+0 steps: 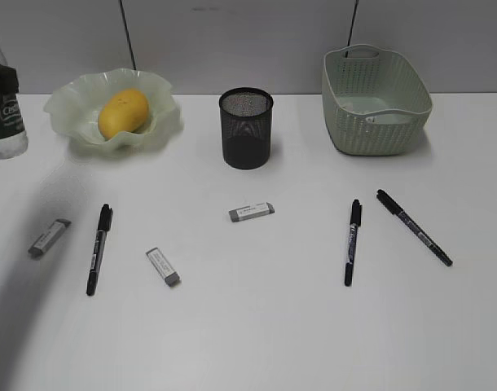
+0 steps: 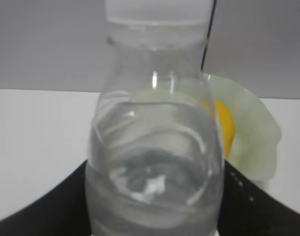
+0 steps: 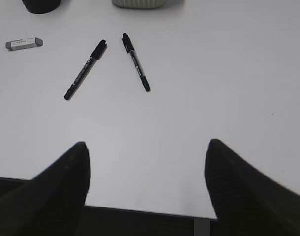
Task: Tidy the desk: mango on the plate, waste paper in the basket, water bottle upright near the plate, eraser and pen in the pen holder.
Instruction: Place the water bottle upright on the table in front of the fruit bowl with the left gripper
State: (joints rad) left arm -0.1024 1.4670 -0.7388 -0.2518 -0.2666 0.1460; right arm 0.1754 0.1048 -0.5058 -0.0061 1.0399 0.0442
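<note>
My left gripper is shut on the water bottle, which is upright and fills the left wrist view. The bottle is held in the air above the far left of the desk, left of the plate. The mango lies in the plate. The pen holder stands mid-back, the basket back right, with a small whitish thing inside. Three pens and three erasers lie on the desk. My right gripper is open and empty over the front edge.
In the right wrist view two pens and an eraser lie ahead of the jaws. A grey panel wall runs behind the desk. Only the left gripper's fingers show in the exterior view, at the left edge.
</note>
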